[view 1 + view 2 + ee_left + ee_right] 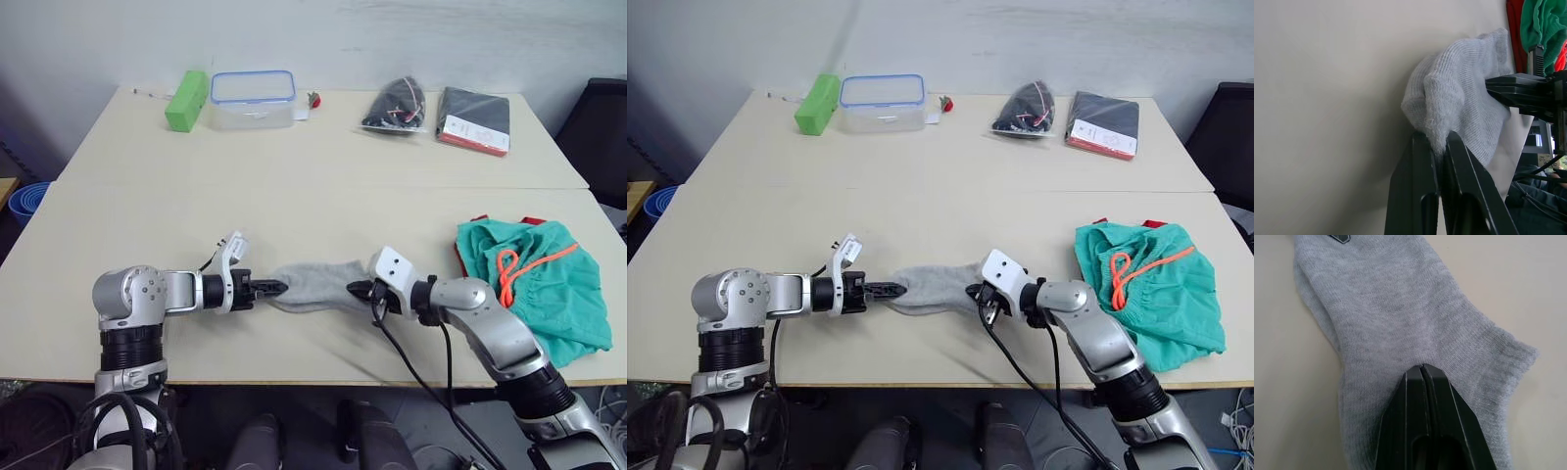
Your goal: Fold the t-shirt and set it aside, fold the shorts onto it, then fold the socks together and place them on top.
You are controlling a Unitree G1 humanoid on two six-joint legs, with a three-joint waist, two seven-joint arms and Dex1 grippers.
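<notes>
Socks step in hand: your left claw (278, 288) and right claw (355, 290) each clamp an end of the grey socks (315, 286) at lower centre; next, bring the ends together and carry them to the teal shorts (537, 284) at right.

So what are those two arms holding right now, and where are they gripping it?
The grey socks. The left end effector pinches one end; the right end effector pinches the opposite end, with the socks stretched between them above the table.

Both arms reach inward, left gripper (278, 288) and right gripper (354, 290) fingers closed
</notes>
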